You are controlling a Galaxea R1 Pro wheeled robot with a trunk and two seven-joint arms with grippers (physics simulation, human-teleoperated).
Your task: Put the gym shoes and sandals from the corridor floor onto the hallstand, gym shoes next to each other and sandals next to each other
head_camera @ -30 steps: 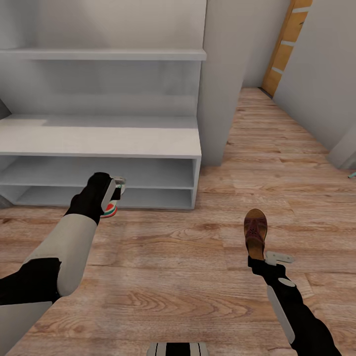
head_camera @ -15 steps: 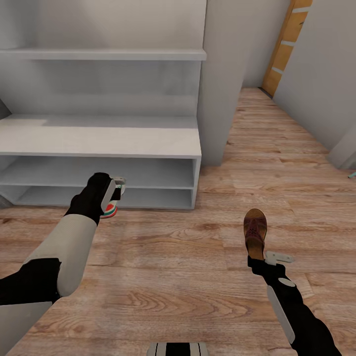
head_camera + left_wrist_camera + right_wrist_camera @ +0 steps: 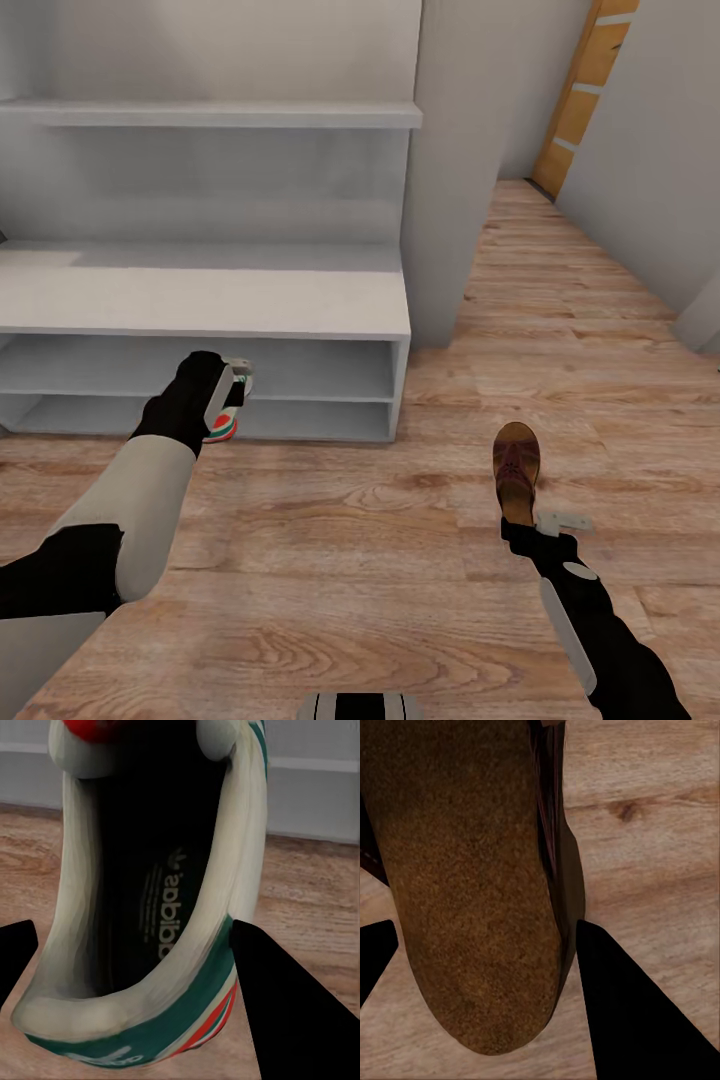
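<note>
My left gripper point(image 3: 235, 393) is shut on a white gym shoe point(image 3: 222, 426) with green stripes and a green heel, just in front of the hallstand's point(image 3: 200, 300) open lower shelves. The left wrist view looks into the gym shoe point(image 3: 161, 907), whose heel sits between the two fingers of the left gripper point(image 3: 133, 934). Over the corridor floor point(image 3: 330, 540), right of the hallstand, my right gripper point(image 3: 522, 520) is shut on the heel of a reddish-brown sandal point(image 3: 516, 462). Seen from the right wrist, the sandal's tan footbed point(image 3: 465, 870) lies between the right gripper's point(image 3: 487, 930) dark fingers.
A grey wall pillar point(image 3: 450, 170) stands against the hallstand's right end. Beyond it the corridor runs back to an orange-brown door point(image 3: 580, 100). A wall shelf point(image 3: 210, 113) hangs above the bench top. Open plank floor lies between my arms.
The whole picture has shifted a little, with the hallstand now lower and larger in view, so the camera moved. Both grippers keep their holds and their places in the picture.
</note>
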